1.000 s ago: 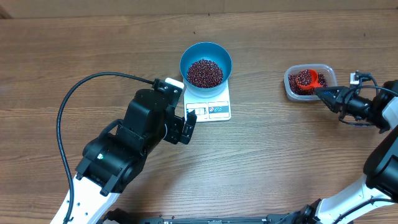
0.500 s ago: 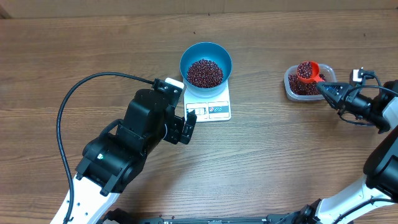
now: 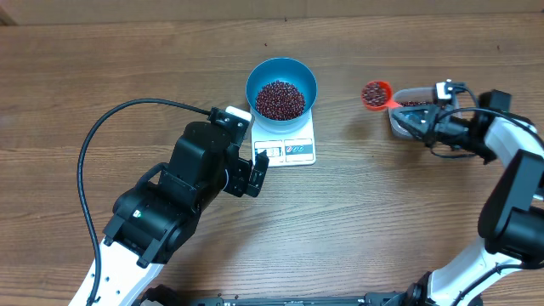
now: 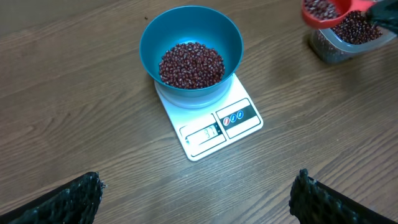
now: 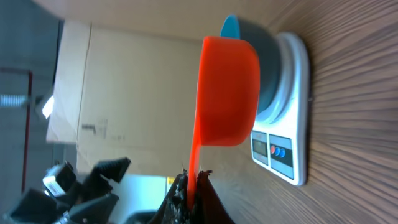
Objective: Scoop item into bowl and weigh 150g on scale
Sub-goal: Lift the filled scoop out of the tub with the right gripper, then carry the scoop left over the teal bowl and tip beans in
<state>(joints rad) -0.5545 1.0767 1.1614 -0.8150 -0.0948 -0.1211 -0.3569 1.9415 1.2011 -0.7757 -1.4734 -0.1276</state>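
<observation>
The small red-orange plastic scoop (image 3: 376, 93), heaped with glossy dark red-brown beans (image 3: 373, 90), hung over the wooden counter (image 3: 127, 59) just ahead of the right claw (image 3: 414, 115), which was clenched on its handle. It sat level, cup towards the round bright blue plastic bowl (image 3: 281, 65) and handle running back over the clear plastic tub (image 4: 329, 53). The bowl stood part-filled on the flat white scale (image 3: 289, 151). The left claw (image 4: 198, 198) gaped wide near the scale, holding nothing.
</observation>
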